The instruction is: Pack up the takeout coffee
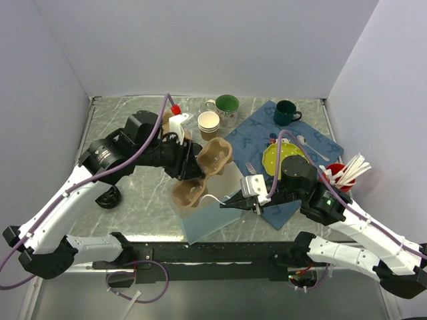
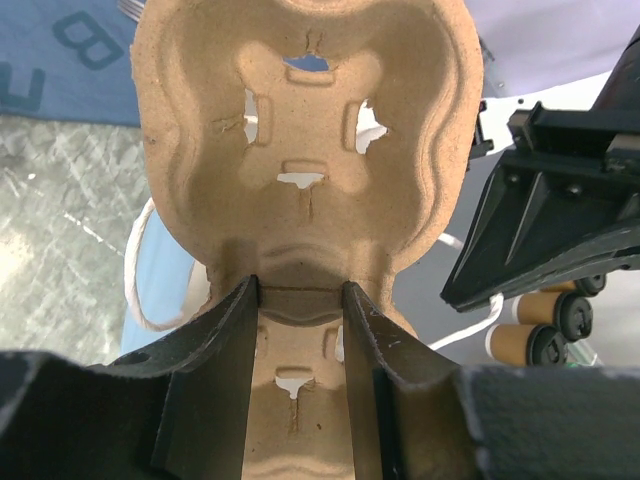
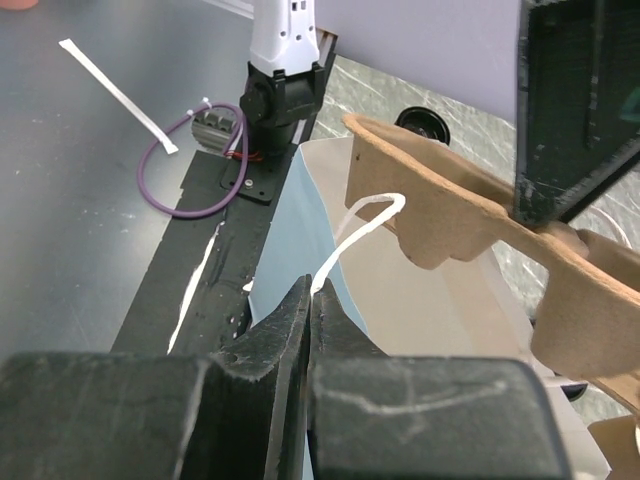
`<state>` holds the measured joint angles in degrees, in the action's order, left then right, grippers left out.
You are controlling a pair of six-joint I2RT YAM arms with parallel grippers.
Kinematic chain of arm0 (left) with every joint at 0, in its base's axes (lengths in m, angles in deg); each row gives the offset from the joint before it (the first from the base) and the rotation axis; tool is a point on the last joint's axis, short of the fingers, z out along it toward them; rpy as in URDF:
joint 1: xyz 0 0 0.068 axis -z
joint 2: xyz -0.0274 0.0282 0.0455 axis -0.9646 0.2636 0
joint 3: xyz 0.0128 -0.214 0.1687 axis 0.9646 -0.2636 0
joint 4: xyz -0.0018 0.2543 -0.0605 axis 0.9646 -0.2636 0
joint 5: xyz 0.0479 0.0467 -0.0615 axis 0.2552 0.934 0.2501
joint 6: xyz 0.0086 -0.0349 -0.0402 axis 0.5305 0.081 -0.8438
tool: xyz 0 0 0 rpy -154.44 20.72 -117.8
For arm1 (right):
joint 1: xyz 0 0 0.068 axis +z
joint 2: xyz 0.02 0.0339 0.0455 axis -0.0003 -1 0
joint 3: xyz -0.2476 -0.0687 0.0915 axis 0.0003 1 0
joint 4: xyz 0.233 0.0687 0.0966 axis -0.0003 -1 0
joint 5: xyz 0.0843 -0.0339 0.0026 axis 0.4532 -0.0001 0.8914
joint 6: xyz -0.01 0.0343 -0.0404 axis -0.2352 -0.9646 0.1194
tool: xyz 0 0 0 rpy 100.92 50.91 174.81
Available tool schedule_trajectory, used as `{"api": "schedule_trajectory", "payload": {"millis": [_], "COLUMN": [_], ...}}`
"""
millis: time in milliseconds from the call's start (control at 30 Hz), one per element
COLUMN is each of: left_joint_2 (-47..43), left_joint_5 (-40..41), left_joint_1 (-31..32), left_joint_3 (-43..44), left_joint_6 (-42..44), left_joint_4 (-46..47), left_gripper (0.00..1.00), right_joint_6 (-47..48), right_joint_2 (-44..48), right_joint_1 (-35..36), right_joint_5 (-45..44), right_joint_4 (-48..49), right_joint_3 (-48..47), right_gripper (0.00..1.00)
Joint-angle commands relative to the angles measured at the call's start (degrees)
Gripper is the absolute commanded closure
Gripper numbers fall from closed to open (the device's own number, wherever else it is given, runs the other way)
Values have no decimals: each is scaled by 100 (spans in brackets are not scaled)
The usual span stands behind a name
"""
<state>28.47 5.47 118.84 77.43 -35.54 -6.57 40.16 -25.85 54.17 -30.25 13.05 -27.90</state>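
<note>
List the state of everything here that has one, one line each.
left gripper: shut on the cup carrier's middle ridge.
cup carrier: lifted, tilted above the paper bag, wells empty.
right gripper: shut on the paper bag's white cord handle.
paper bag: upright, mouth open.
stack of paper cups: upright, lidless.
light mug: upright, empty.
dark mug: upright; contents unclear.

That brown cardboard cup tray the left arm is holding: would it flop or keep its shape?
Probably fairly stiff: the cup tray juts out unsupported from the left gripper, which pinches only its middle ridge. Likely light, being thin moulded pulp with cut-out holes.
</note>
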Motion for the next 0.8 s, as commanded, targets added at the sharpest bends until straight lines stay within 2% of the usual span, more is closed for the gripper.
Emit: {"api": "schedule_trajectory", "payload": {"millis": [0,267,533,767], "left_joint_2": [-42,134,345,345], "left_joint_5": [281,535,1378,1546], "left_joint_1": [158,545,1002,1055], "left_joint_3": [192,376,473,587], "left_joint_6": [249,451,626,828], "left_joint_4": [-234,-322,-542,-533], "left_gripper": [86,86,91,85], "right_joint_6": [-55,-151,-178,-204], "right_joint_2": [60,69,51,16], "right_joint_1": [34,43,43,34], "right_joint_5": [-17,1,-17,220], "right_joint_4": [253,305,279,174], "right_joint_3": [-27,35,-9,-18], "right_gripper": [100,100,100,100]}}
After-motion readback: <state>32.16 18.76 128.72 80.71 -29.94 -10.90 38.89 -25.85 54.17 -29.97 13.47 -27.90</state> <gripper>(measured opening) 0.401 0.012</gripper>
